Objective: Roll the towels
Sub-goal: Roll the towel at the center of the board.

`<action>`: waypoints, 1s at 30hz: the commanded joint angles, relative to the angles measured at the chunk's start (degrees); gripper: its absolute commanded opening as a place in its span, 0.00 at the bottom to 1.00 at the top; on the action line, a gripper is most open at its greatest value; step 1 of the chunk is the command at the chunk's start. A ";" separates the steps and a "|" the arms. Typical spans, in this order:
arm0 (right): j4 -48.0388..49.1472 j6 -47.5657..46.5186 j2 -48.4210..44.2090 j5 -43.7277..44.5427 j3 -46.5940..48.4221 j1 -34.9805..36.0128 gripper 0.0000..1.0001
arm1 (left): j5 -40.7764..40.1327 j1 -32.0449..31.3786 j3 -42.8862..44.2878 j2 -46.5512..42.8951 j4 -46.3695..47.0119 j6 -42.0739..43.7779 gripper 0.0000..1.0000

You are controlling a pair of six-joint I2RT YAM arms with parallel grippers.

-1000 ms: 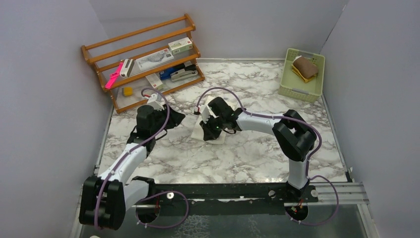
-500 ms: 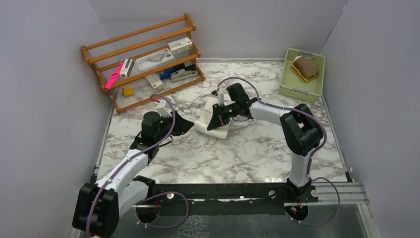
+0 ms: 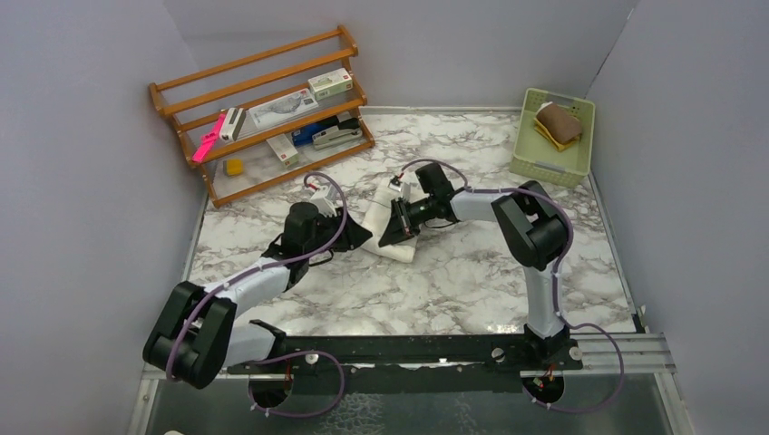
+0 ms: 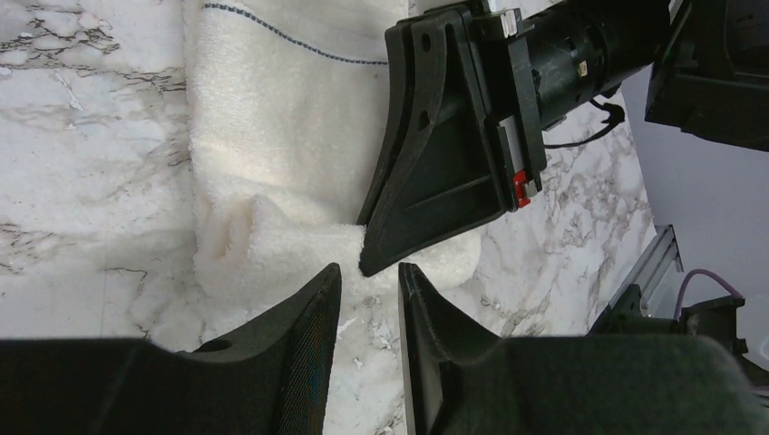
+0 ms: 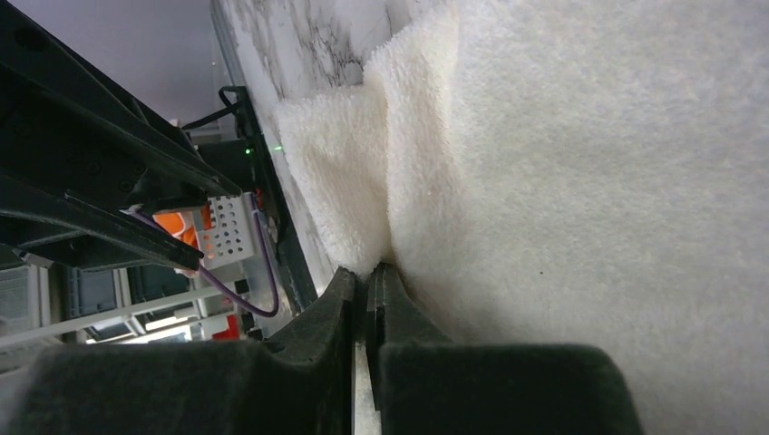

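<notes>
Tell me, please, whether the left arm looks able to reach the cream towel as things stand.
Probably yes. The left gripper sits open right at the rumpled edge of the cream towel, with nothing between them. The right gripper, pinching a fold close beside it, leaves little room.

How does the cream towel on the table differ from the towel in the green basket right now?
Colour: the cream towel is off-white, while the basket towel is mustard with a brown side up.
Place: the cream towel lies on the marble table, and the basket towel sits in the green basket.
Handling: the right gripper pinches the cream towel and the left gripper is at its edge. Nothing touches the basket towel.
Both are soft cloth.
</notes>
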 commanded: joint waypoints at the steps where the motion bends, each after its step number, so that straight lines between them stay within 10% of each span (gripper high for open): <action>1: 4.98 3.39 1.80 -3.03 -1.14 -0.60 0.01 | -0.86 -0.49 2.02 3.52 5.31 0.33 0.32; 15: 13.28 6.54 4.71 -5.56 -4.29 -1.80 0.01 | -1.01 -1.38 1.50 24.12 20.95 -2.84 0.31; 22: 3.45 -9.60 -8.26 12.20 -5.76 -1.84 0.48 | -3.37 -1.32 1.77 27.71 20.50 -0.91 0.30; 30: 13.17 -21.49 -26.36 30.42 -18.41 0.05 0.55 | -3.61 -1.32 2.91 30.05 17.62 -0.05 0.29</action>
